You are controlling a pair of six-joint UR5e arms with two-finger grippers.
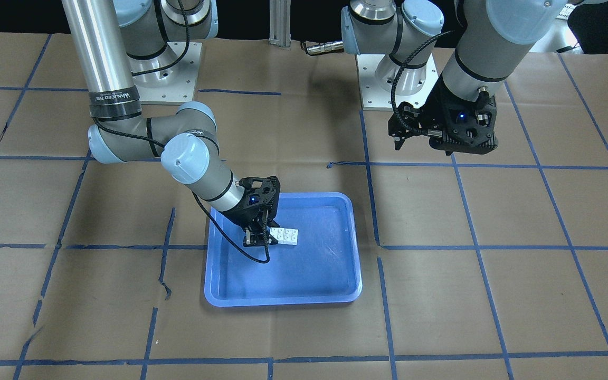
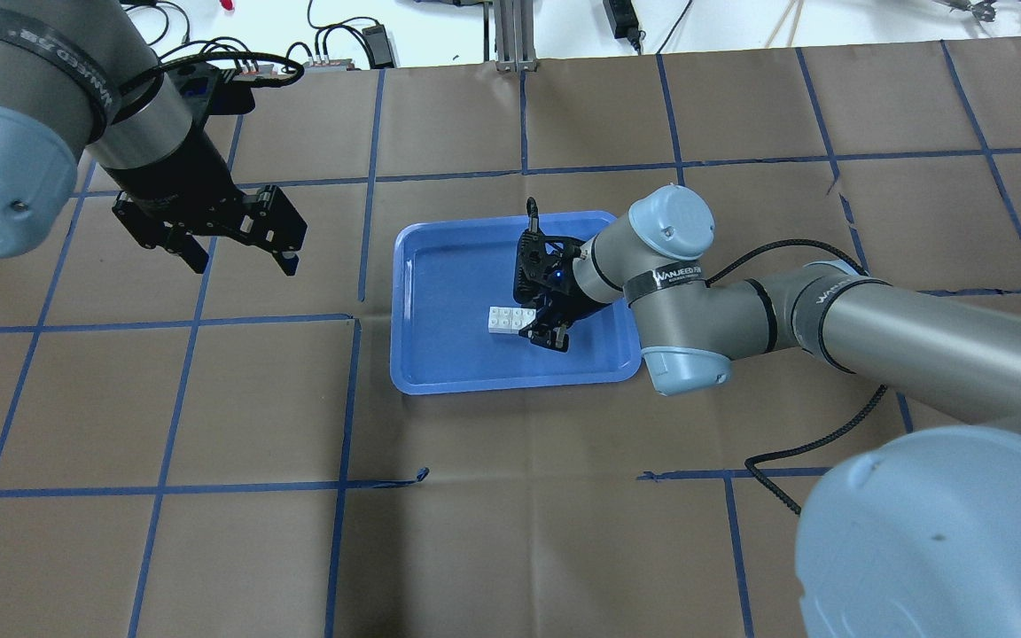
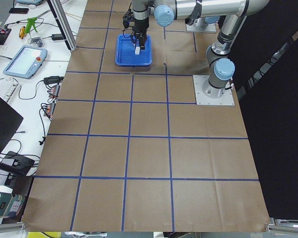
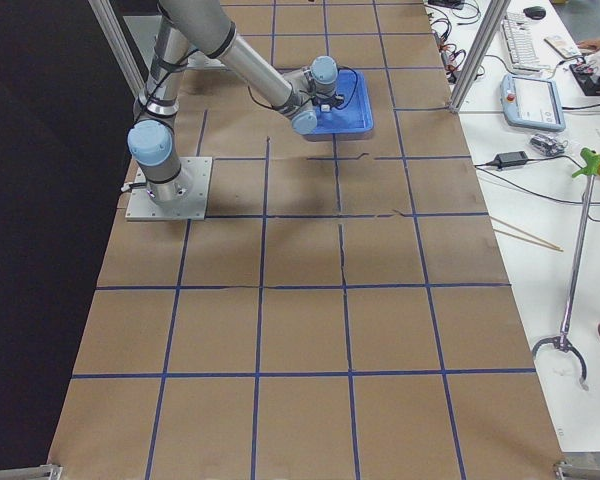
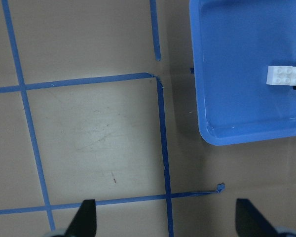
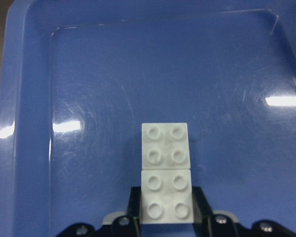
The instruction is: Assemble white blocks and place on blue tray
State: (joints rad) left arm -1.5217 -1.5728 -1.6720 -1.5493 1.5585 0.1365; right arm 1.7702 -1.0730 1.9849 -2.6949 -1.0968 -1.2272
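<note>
Two white blocks (image 1: 284, 236) lie end to end in one row inside the blue tray (image 1: 283, 301), near its middle. My right gripper (image 1: 256, 237) reaches down into the tray, and its fingers sit tight on both sides of the nearer block. The right wrist view shows the blocks (image 6: 166, 170) studs up, the near one between the finger pads (image 6: 135, 197). In the overhead view the blocks (image 2: 510, 320) sit just left of the right gripper (image 2: 546, 335). My left gripper (image 2: 240, 259) hovers open and empty over bare table, well left of the tray (image 2: 510, 383).
Brown paper with blue tape lines covers the table. The left wrist view shows the tray corner (image 5: 246, 138) and the blocks (image 5: 286, 75) at upper right. The arm bases stand at the robot's side of the table.
</note>
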